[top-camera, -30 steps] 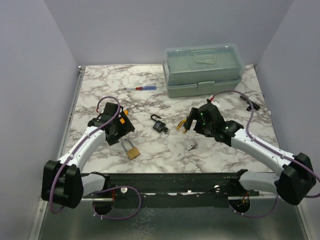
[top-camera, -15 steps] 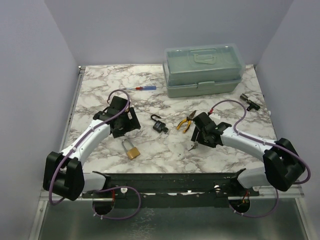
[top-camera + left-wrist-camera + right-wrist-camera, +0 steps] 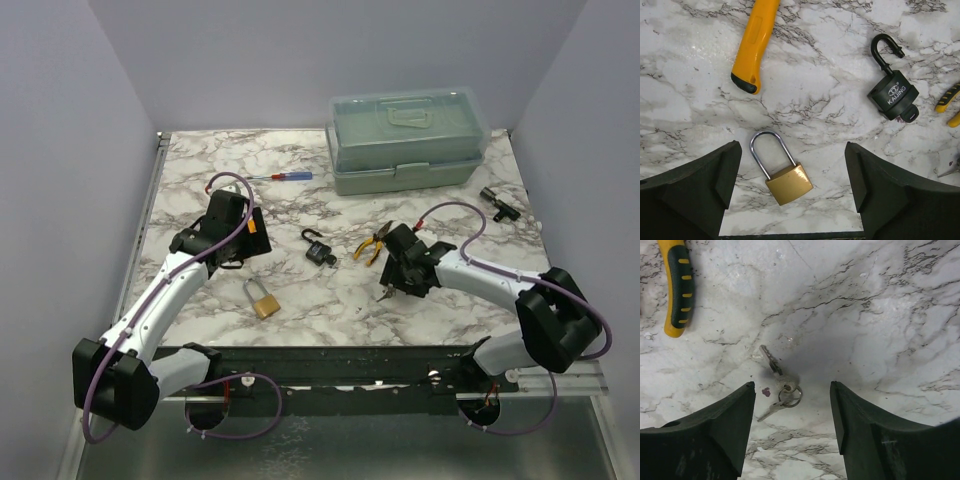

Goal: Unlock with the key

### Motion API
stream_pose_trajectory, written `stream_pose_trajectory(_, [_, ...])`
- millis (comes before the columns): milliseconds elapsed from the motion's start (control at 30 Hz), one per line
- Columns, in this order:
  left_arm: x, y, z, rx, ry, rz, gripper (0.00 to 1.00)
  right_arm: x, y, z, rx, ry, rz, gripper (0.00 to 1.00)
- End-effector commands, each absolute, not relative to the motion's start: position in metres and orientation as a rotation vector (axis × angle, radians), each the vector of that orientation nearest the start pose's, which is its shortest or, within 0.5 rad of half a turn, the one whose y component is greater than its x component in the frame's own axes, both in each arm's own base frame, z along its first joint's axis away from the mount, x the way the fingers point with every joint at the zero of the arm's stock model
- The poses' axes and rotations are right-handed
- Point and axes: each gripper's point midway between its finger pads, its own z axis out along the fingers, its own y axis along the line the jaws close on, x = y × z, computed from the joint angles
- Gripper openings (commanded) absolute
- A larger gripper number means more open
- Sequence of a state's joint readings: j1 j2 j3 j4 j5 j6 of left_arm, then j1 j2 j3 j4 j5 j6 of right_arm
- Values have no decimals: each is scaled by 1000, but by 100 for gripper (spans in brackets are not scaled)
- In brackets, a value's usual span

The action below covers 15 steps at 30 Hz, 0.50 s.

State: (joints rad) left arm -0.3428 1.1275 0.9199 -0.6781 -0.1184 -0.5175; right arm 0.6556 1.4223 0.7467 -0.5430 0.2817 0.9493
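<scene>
- top view: the right gripper (image 3: 405, 272) is low over the table (image 3: 200, 160), just on the near side of the pliers (image 3: 372, 245). the key (image 3: 383, 294) lies on the table a little nearer again, at the gripper's tip. the left gripper (image 3: 240, 240) hangs well left of the pliers, beyond the black padlock (image 3: 319, 250). the brass padlock (image 3: 263, 301) lies left of the pliers too, and nearer the arm bases. how wide either gripper stands can't be read from this view.
- left wrist view: the left fingers (image 3: 695, 192) are spread wide and hold nothing. the brass padlock lies flat between them with its shackle closed. the black padlock, just left of the pliers, has its shackle swung open, so the brass one looks like the lock to be opened.
- right wrist view: the right fingers (image 3: 715, 435) are wide apart and empty. the key, a small bunch on a ring, lies flat between them on the near side of the pliers' handle. whether the pads touch the table can't be told.
- step in hand: reaching for the key, with the grasp not yet made.
- next move: come down square over the bunch and close on it. it is thin and flat on a hard top, so it may skid away or slip the pinch. catching the ring or an edge seems the safer hold. after that the key has to go left of the pliers to the brass padlock, where the left gripper is placed to steady the lock.
</scene>
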Motion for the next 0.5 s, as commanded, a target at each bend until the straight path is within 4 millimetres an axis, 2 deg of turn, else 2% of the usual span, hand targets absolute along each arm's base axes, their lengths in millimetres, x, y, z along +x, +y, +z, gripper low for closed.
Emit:
stream_pose_trajectory(0, [272, -89, 146, -248, 2423, -187, 91, 224, 164, 27, 538, 2696, 101, 66])
stream_pose_trajectory(333, [272, -86, 155, -250, 2383, -184, 91, 224, 169, 40, 570, 2743, 30, 64])
stream_pose_trajectory(467, [271, -85, 159, -250, 2368, -192, 91, 217, 166, 31, 592, 2779, -48, 61])
